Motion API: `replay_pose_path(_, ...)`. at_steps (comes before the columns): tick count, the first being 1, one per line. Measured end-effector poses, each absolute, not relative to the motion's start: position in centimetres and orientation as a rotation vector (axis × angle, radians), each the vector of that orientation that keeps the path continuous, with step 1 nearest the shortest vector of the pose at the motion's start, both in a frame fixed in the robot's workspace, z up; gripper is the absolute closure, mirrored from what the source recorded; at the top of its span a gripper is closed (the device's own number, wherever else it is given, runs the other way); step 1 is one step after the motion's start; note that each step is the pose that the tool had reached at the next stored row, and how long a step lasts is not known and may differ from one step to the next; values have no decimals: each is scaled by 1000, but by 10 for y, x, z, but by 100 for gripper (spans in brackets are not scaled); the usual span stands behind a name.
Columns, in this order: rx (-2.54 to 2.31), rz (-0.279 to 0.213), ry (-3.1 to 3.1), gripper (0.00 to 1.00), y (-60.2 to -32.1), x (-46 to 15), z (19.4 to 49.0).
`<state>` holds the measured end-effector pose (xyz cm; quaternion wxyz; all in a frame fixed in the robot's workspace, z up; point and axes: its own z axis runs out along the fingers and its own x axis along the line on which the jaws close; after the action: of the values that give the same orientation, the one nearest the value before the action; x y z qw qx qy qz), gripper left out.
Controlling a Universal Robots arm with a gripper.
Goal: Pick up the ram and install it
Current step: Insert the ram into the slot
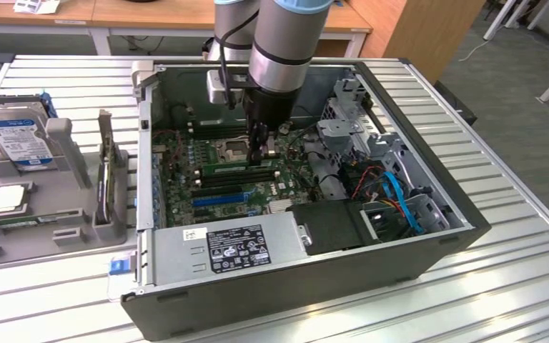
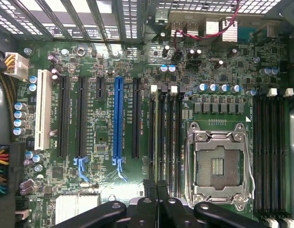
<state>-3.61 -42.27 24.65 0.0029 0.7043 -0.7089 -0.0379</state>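
Exterior view: the gripper (image 1: 261, 150) reaches down inside the case (image 1: 303, 300), with its fingers closed almost tip to tip on the thin upper edge of the ram (image 1: 231, 170). The ram stands in a slot just beside the socket (image 1: 234, 148) and looks low and level.

The grip is narrow and seems to sit toward one end of the stick. A downward push there could tip the ram, seating one end while the other rides up. If the notch is off, more force may bend the board (image 2: 104, 142) or let the fingers slip into the next slot.

This outside view shows the ram's green side face and its height against the empty slots. The wrist view shows the ram (image 2: 161, 137) edge-on, running away from the gripper (image 2: 156, 190) along one slot beside the socket (image 2: 218, 166). It also shows the white latches (image 2: 154, 88) at the far end, though I cannot tell whether they are engaged.
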Motion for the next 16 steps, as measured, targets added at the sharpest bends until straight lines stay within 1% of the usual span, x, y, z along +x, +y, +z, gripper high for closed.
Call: replay_pose_path(16, 2203, -119, -2229, 89, -423, -36, 243)
